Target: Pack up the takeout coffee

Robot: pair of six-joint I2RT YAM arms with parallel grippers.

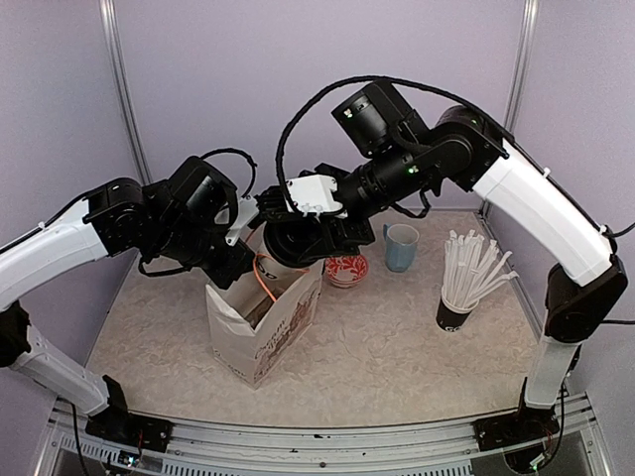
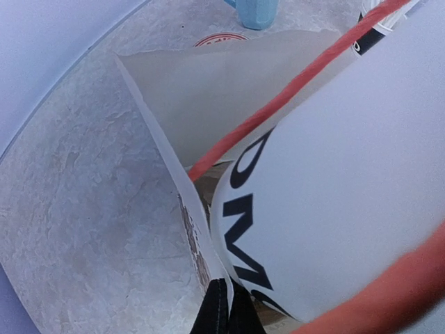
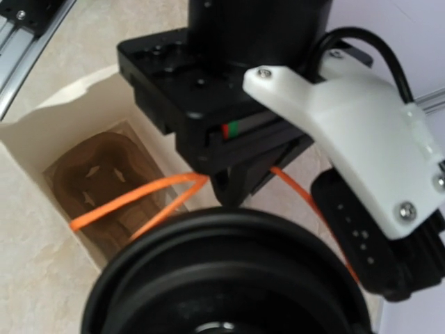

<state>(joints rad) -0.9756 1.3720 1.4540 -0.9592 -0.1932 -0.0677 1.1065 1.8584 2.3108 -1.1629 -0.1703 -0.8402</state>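
Observation:
A white paper bag with orange cord handles stands open at the table's middle left. My left gripper is shut on the bag's far left rim, pinching the paper between its dark fingers. My right gripper is shut on a takeout coffee cup and hangs over the bag's mouth. The cup's white wall with black lettering fills the left wrist view. Its black lid hides my right fingers in the right wrist view. A brown cardboard cup carrier lies at the bag's bottom.
A light blue mug and a red patterned bowl stand just behind the bag. A dark cup of white straws is at the right. The left arm's wrist body sits close above the lid.

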